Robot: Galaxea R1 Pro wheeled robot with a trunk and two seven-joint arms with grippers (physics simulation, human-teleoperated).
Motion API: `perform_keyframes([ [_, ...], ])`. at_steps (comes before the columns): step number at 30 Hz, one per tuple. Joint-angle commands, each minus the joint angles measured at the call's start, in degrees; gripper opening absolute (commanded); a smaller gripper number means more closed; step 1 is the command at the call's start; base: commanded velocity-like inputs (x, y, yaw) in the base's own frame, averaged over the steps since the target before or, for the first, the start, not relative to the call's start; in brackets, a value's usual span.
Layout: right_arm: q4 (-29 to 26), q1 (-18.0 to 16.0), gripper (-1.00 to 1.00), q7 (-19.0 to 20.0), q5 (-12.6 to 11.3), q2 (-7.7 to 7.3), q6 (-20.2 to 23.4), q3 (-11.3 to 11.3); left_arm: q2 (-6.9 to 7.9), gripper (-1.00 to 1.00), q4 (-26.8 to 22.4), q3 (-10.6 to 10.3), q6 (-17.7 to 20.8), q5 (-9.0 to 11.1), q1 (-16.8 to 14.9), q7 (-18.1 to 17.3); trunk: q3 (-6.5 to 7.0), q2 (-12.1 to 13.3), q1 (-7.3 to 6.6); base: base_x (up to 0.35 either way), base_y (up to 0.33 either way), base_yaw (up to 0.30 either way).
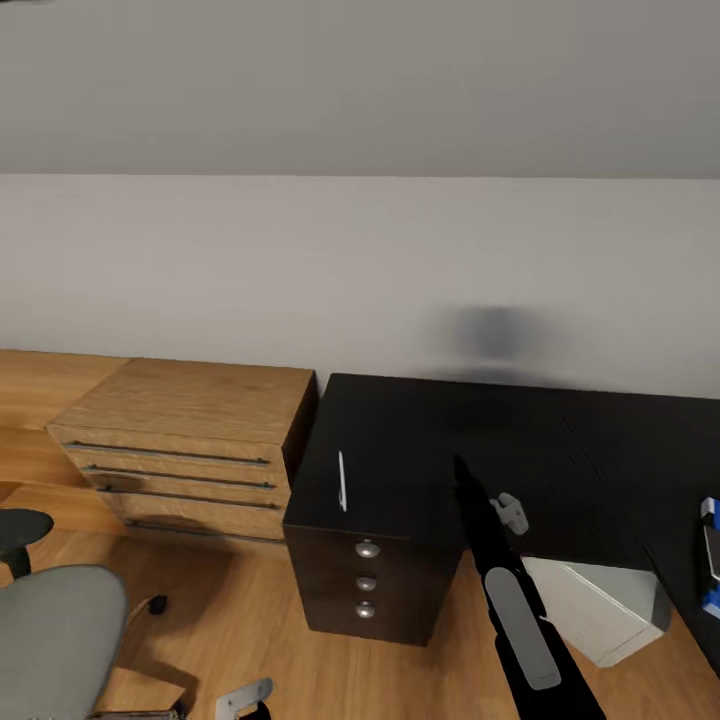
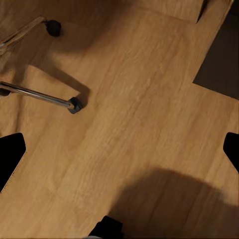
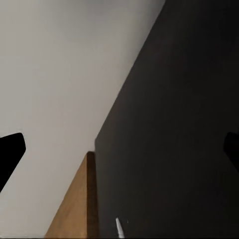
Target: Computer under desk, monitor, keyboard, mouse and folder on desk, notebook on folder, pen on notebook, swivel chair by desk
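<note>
Black right arm (image 1: 520,620), grey panel, black fingers (image 3: 11,152).

The pen (image 1: 342,480) lies on the tabletop (image 1: 560,440) near its left end, above a three-drawer pedestal (image 1: 367,580) that stands under that end; a low cabinet (image 1: 190,450) sits just beside the desk on its left, both against the wall (image 1: 360,270). The computer (image 1: 600,605) stands on the floor (image 1: 250,610) under the tabletop, right of the pedestal. The swivel chair (image 1: 50,630) stands well apart to the front left, before the cabinet, and the folder (image 1: 710,560) lies at the right edge.
</note>
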Motion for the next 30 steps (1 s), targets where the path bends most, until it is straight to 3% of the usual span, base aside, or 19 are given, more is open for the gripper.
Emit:
perform_keyframes([
  [1, -0.1, 0.0, 1.00, -1.1, -0.3, -0.01, -0.3, 0.6, 0.11, 1.00, -0.1, -0.7, -1.4, 0.6, -0.1, 0.3, -0.03, 0.0, 0.02, 0.134, 0.315, 0.258],
  [10, -0.1, 0.0, 1.00, -4.1, 5.8, -0.01, -0.3, 3.3, 0.07, 1.00, -0.1, -2.8, -3.2, 0.6, -0.1, 0.4, 0.13, 0.0, 0.02, 0.125, 0.181, 0.253],
  [18, -0.3, 0.0, 1.00, -4.2, 7.0, -0.24, 0.0, 3.5, 0.05, 1.00, -0.1, -3.9, -3.2, 0.6, -0.1, 0.4, 0.15, 0.0, 0.02, 0.011, 0.011, 0.050],
  [21, -0.5, -0.1, 1.00, -7.7, 9.6, -0.31, 1.3, 4.8, 0.01, 1.00, -0.6, -6.0, -3.3, 0.6, -0.1, 0.4, 0.15, 0.0, 0.02, 0.001, 0.001, 0.004],
  [22, -0.5, -0.2, 1.00, -11.0, 12.0, -0.27, 2.2, 6.1, -0.01, 1.00, -1.5, -6.6, -3.3, 0.6, -0.1, 0.4, 0.15, 0.0, 0.02, 0.000, 0.000, 0.002],
  [24, -0.5, -0.8, 1.00, -19.7, 18.4, -0.08, 3.9, 9.3, 0.08, 1.00, -5.9, -7.2, -3.0, 0.6, -0.1, 0.7, 0.15, 0.0, 0.02, 0.000, 0.000, 0.001],
  [25, -0.3, -2.2, 1.00, -25.8, 22.6, 0.20, 4.7, 11.8, 0.33, 1.00, -11.2, -7.4, -1.2, 0.5, -0.1, 1.5, 0.15, 0.0, 0.02, 0.000, 0.000, 0.000],
  [26, -0.2, -3.0, 1.00, -27.3, 23.5, 0.33, 4.9, 12.5, 0.47, 1.00, -13.2, -7.4, 0.0, 0.5, -0.1, 2.0, 0.15, 0.0, 0.02, 0.000, 0.000, 0.000],
  [28, 0.9, -6.7, 1.00, -31.2, 25.9, 0.70, 6.2, 15.0, 1.83, 1.00, -21.7, -7.1, 6.8, 0.6, -0.1, 5.1, 0.15, 0.0, 0.02, 0.000, 0.000, 0.000],
  [30, 3.1, -11.1, 1.00, -32.7, 26.7, 0.75, 13.1, 16.0, 3.74, 1.00, -30.7, -6.7, 13.1, 0.8, -0.1, 9.3, 0.15, 0.0, 0.02, 0.000, 0.000, 0.000],
])
